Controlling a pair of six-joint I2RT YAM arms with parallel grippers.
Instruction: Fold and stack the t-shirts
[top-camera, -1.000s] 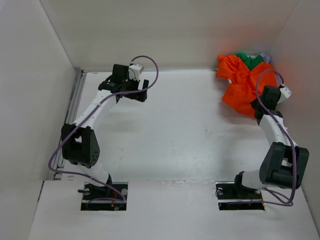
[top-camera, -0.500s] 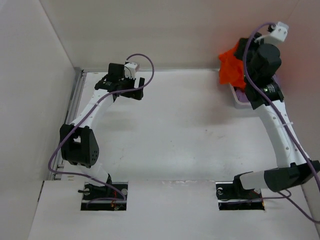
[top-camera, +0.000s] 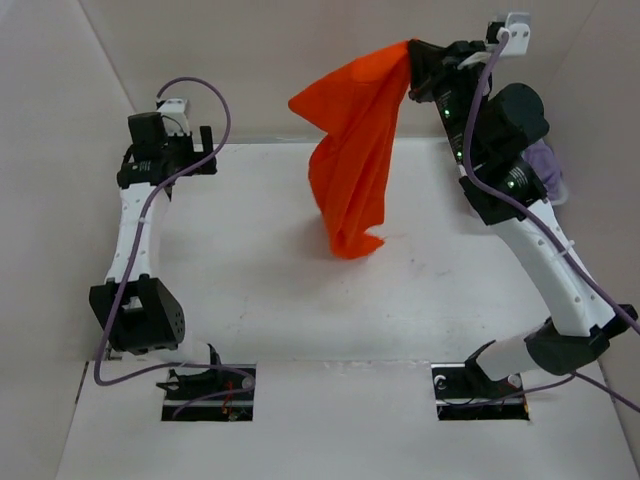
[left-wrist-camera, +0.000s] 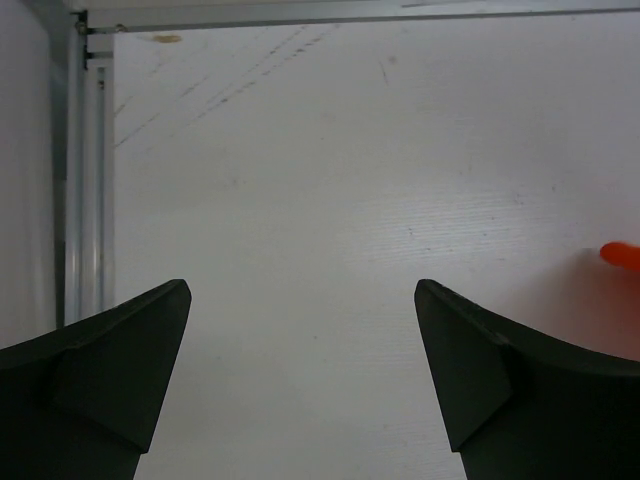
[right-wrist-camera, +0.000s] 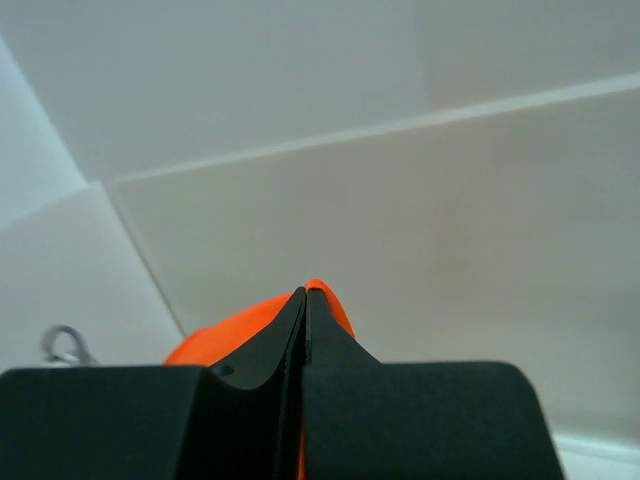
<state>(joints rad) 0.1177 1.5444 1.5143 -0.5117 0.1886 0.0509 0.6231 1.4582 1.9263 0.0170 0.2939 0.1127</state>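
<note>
Nearest is a white ledge (top-camera: 340, 420) with two cut-outs, and the bases of both arms sit in these. Beyond it lies the white surface (top-camera: 250, 290). It is matte, with a few small dark marks and some thin scratches that show in the left wrist view. A metal rail (top-camera: 155, 190) runs along its left edge up to the far corner.

The left arm reaches along this left side. Its left pincer (top-camera: 208, 150) is well above the surface near the far-left corner and is spread wide, with only bare surface between the two dark fingers (left-wrist-camera: 110, 370). At the right edge of that wrist view a small tip of orange cloth (left-wrist-camera: 622, 255) comes in.

The right arm stands tall on the right side, and the right pincer (top-camera: 412, 65) is lifted high in front of the back wall. It is pressed together on a corner of the orange shirt (top-camera: 350, 150), and in the right wrist view the cloth comes out between the closed fingers (right-wrist-camera: 260, 350). The shirt hangs down in long folds over the middle of the far half of the surface. I cannot tell if its lowest end touches the surface.

Behind the right arm, at the far right, a piece of the pale purple shirt (top-camera: 545, 165) is visible — most of it is hidden.

Plain white walls (top-camera: 250, 60) close the room on the left, back and right.
</note>
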